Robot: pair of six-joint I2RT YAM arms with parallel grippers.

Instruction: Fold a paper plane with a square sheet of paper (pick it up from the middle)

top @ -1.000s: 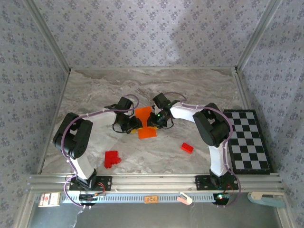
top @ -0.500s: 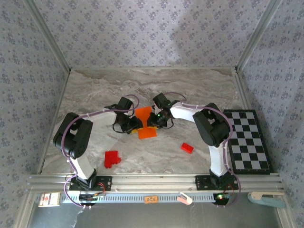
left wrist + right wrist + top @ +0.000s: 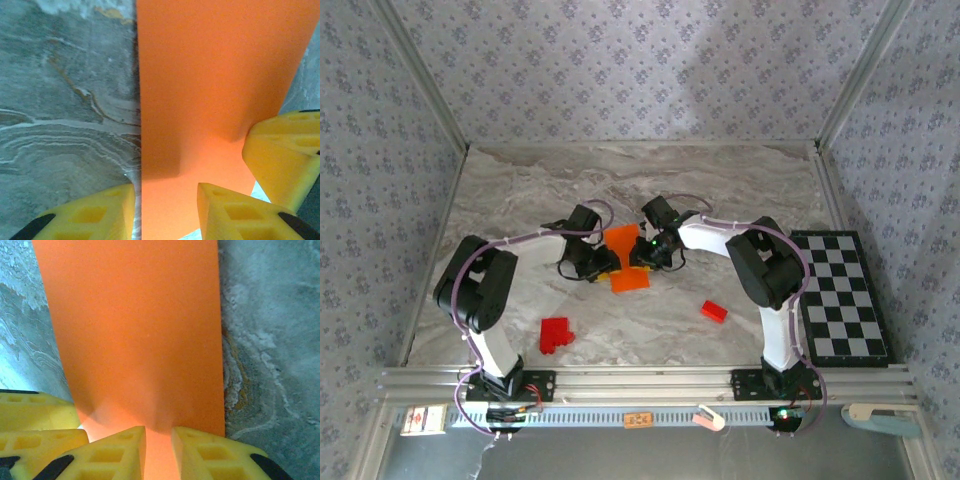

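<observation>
- The paper (image 3: 630, 280) lies at the middle of the table (image 3: 520, 190), orange and plain. It is straight-edged and only looks narrow where the two grippers meet and cover its sides.
- The left gripper (image 3: 165, 188) comes at it from the left. Its jaws stand apart: one finger (image 3: 95, 212) is over bare marble right at the paper's edge, the other is over the sheet.
- The right gripper (image 3: 158, 429) comes in from the other side with both fingers over the paper and just a thin slit between them. I can't tell from here whether they nip the sheet.
- The two grippers crowd each other. Each wrist view has the other's yellow fingers poking in at the side, just beside its own.
- The paper throws a shadow along its left edge onto the marble.
- Nearer the arm bases sits a red piece (image 3: 556, 333) on the left and a red block (image 3: 714, 311) on the right, both well apart from the paper.
- A board (image 3: 840, 295) in black and white squares lies along the right edge, beyond the right arm.
</observation>
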